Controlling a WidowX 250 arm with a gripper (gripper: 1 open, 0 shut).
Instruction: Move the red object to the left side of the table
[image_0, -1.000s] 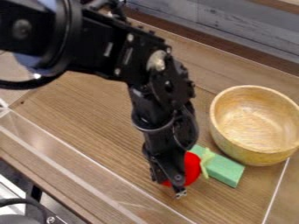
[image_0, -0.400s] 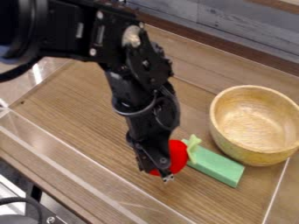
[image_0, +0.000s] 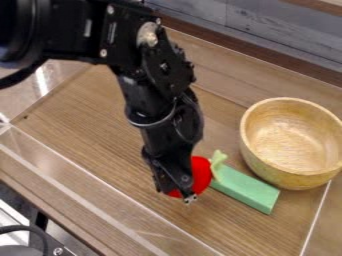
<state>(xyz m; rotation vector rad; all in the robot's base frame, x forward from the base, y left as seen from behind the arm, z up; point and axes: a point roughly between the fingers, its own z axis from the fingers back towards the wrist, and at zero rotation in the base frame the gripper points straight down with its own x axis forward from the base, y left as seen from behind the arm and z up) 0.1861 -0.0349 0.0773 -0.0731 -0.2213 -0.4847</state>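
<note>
Pinching the red object (image_0: 202, 172), the pincer (image_0: 182, 190) hangs beside a green block (image_0: 249, 188); wooden bowl (image_0: 302, 178) nearby

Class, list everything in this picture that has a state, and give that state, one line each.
gripper: shut on the red object, pointing steeply down.
red object: held by the gripper.
green block: lying flat, not gripped.
wooden bowl: upright, empty.

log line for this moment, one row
pincer: shut on red toy fruit | fruit: beside green block | wooden bowl: empty | goal: left side not yet reached
</note>
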